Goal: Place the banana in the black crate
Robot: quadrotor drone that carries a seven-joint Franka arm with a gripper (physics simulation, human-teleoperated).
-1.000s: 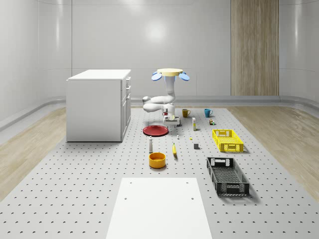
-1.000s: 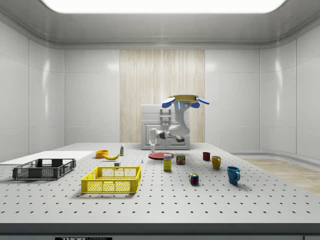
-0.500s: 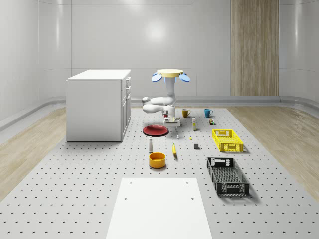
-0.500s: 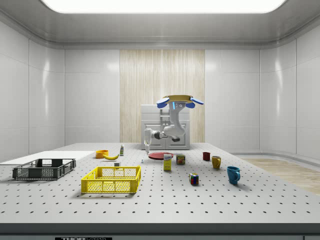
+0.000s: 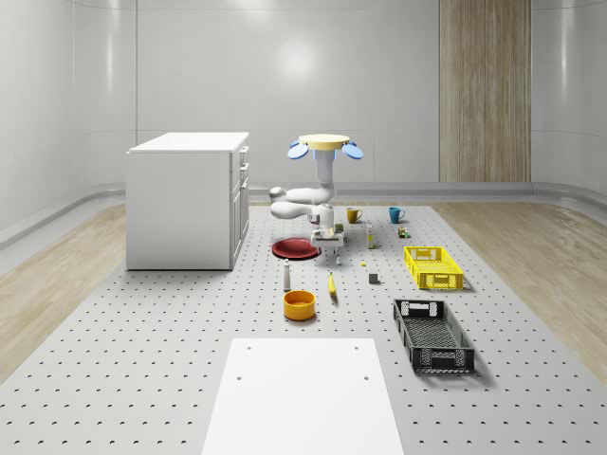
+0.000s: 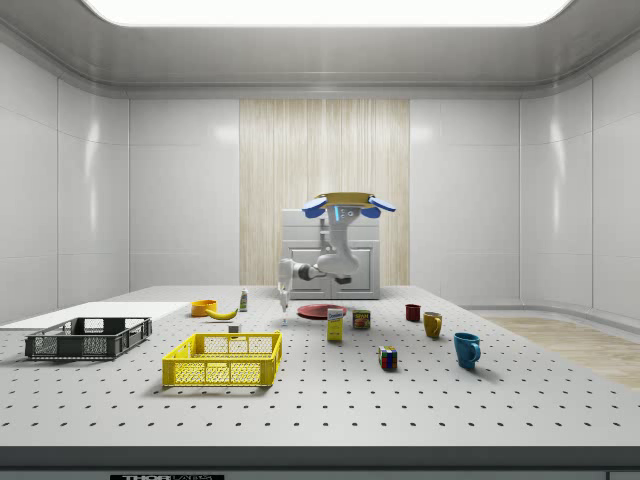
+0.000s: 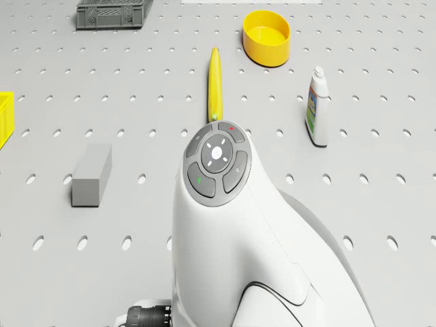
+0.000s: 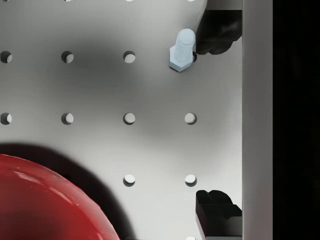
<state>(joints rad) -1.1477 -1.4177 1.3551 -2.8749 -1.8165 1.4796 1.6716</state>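
The yellow banana (image 5: pixel 332 285) (image 6: pixel 222 313) (image 7: pixel 214 82) lies flat on the perforated table between the yellow bowl and a grey block. The black crate (image 5: pixel 446 359) (image 6: pixel 88 345) (image 7: pixel 112 17) stands empty toward the whole-scene view's front right. The drone (image 5: pixel 323 142) (image 6: pixel 345 203) hovers over the table's middle, above the red plate (image 5: pixel 294 248) (image 8: pixel 45 200). Its arm reaches down, and the gripper (image 5: pixel 329 245) (image 6: pixel 284 303) (image 8: pixel 216 120) hangs open just above the table beside the plate, a short way behind the banana. A small bolt (image 8: pixel 182 50) stands near one fingertip (image 8: pixel 215 35).
A yellow bowl (image 5: pixel 299 304) (image 7: pixel 267 37) and a white bottle (image 5: pixel 286 275) (image 7: pixel 317 109) stand near the banana, with a grey block (image 7: pixel 92 174) on its other side. A yellow crate (image 5: pixel 432 266) (image 6: pixel 224 358) sits behind the black one. A white cabinet (image 5: pixel 188 199) stands at the whole-scene view's left.
The drone and arm have shifted toward the side view's left, nearer the banana. The gripper has come down from over the red plate to beside it, low over the table.
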